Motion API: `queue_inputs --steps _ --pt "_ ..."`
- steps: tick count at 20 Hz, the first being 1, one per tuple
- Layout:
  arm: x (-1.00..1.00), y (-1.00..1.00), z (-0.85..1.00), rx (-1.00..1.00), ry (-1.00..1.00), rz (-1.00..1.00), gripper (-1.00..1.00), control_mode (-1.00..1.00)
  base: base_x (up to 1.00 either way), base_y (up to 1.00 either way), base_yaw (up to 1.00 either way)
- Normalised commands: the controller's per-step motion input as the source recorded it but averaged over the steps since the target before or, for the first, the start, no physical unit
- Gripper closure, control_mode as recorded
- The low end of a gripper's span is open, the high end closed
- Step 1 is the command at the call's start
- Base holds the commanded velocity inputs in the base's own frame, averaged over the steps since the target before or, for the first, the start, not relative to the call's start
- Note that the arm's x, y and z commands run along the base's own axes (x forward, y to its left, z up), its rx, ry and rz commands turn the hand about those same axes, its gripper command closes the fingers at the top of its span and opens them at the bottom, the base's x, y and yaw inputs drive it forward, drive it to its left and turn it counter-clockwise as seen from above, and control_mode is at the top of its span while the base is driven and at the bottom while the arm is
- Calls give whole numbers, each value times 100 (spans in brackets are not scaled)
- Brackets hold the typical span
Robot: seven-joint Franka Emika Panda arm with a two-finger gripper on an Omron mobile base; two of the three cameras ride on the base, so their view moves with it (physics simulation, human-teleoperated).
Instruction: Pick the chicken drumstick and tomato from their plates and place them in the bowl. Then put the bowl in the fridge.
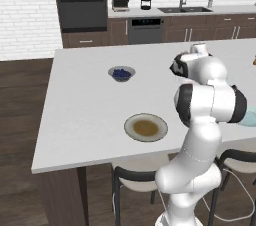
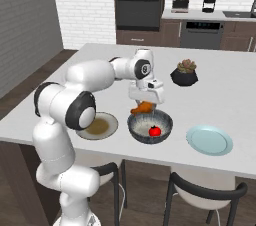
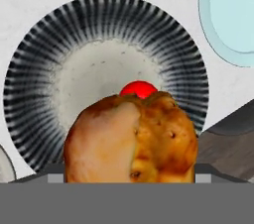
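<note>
Orange-brown roasted chicken drumstick (image 2: 143, 107) clamped in pincer (image 2: 145, 104), hanging over near-left rim of dark ribbed, speckled-inside bowl (image 2: 165, 129) | small glossy red tomato (image 2: 155, 131) already inside | beige-tan plate (image 2: 111, 126) left, pale-blue glassy plate (image 2: 210, 140) right, both bare | drop path open.

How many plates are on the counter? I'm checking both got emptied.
2. The beige plate lies left of the bowl; the light-blue plate lies to its right. Both look empty. None seems hidden, though the arm covers part of the counter.
</note>
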Motion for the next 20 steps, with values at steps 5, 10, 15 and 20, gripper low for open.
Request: queue_inputs --steps 5,10,15,20 --pt "17 -32 -40 0 0 3 100 -100 0 0 0" --pt "3 -2 -26 0 -1 0 100 -100 0 0 0" --pt "0 10 -15 0 -4 0 100 -100 0 0 0" --pt "0 14 -36 5 0 0 100 -100 0 0 0"
